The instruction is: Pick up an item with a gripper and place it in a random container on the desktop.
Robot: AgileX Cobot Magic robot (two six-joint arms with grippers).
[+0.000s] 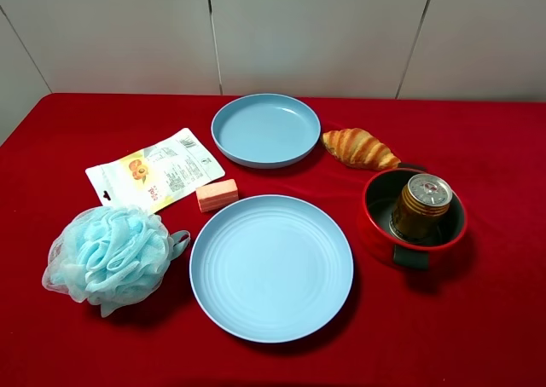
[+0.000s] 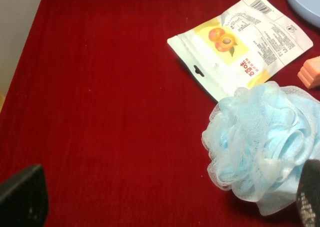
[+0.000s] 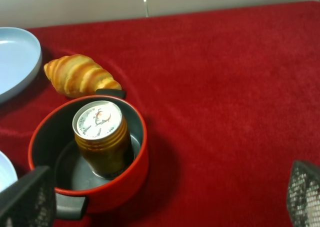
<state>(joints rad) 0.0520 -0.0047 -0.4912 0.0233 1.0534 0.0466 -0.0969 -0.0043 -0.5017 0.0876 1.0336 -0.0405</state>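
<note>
Standing upright inside the red pot (image 3: 127, 179), the drink can (image 3: 101, 137) rests on the pot's bottom, just ahead of the right end effector (image 3: 165, 199), whose fingers are spread wide and empty. The left end effector (image 2: 165, 199), also wide and empty, hovers beside a blue bath pouf (image 2: 262, 144).

Your high camera looks down from the front across the whole surface (image 1: 478, 336) toward the back wall. Your left wrist view sits close over the bath puff (image 2: 262, 147), also visible from above (image 1: 111, 257). Your right wrist view looks closely down on the red pot (image 3: 135, 172), shared with the high view (image 1: 375, 233).
</note>
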